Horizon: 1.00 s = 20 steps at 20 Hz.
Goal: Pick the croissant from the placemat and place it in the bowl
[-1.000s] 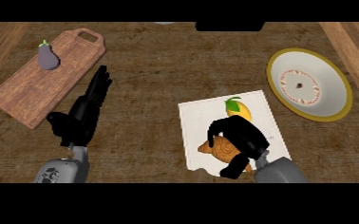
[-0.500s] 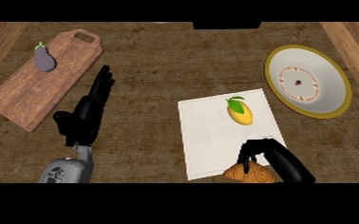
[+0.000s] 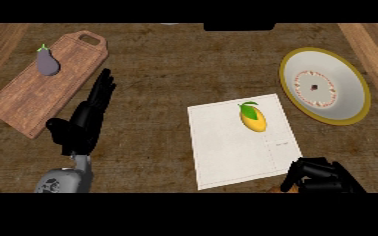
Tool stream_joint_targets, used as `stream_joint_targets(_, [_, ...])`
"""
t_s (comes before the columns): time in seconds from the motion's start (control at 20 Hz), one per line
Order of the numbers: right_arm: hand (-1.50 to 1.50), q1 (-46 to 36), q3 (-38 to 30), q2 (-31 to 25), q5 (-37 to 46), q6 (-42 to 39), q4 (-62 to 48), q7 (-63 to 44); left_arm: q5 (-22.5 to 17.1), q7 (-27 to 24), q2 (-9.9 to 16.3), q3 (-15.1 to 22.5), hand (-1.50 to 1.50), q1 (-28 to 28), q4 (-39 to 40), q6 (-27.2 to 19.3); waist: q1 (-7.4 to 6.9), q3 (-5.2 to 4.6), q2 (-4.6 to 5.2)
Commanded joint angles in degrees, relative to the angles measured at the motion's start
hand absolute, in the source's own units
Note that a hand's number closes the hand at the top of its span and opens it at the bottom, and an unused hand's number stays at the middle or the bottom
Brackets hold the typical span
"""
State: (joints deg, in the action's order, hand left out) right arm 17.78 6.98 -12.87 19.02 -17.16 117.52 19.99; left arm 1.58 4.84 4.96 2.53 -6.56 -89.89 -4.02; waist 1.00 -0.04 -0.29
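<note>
Eggplant [image 3: 47, 62] on my cutting board [image 3: 44, 100] far left, my left hand [image 3: 87, 119] resting open, fingers straight, mango [image 3: 253, 118] on placemat [image 3: 240, 140], my right hand [image 3: 321, 176] curled round croissant [image 3: 289, 187] off the placemat's lower right corner, bowl [image 3: 325, 86] far right.

Lying open: bare counter [image 3: 170, 75] across the middle and upper centre of the frame. Blocking the upper left: cutting board [image 3: 52, 87] carrying an eggplant [image 3: 47, 62]. Occupying the left: open left hand [image 3: 85, 120], fingers up. Sitting on the placemat [image 3: 232, 147] at centre right: mango [image 3: 253, 118]. Filling the right edge: bowl [image 3: 325, 86].
</note>
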Motion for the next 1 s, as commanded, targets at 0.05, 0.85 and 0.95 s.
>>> stream_joint_targets(0.05, [1.50,4.92,-4.20,-1.06,-2.55,-0.13,17.95,-7.25,0.65,1.81,0.52,-1.47,0.00,-3.26,1.82,-0.96,0.35,-0.02,0.09])
stream_joint_targets(0.85, [1.50,-34.61,-14.10,-7.71,-8.51,1.21,14.05,-52.09,0.53,-1.02,-0.15,-0.36,0.00,0.14,0.24,1.29,-1.53,-0.02,0.32])
stream_joint_targets(0.95, [1.50,-37.30,-18.91,-9.25,-12.68,0.06,6.06,-48.32,1.79,1.42,-1.74,0.90,0.00,-1.72,1.34,-0.14,-1.33,0.02,0.37])
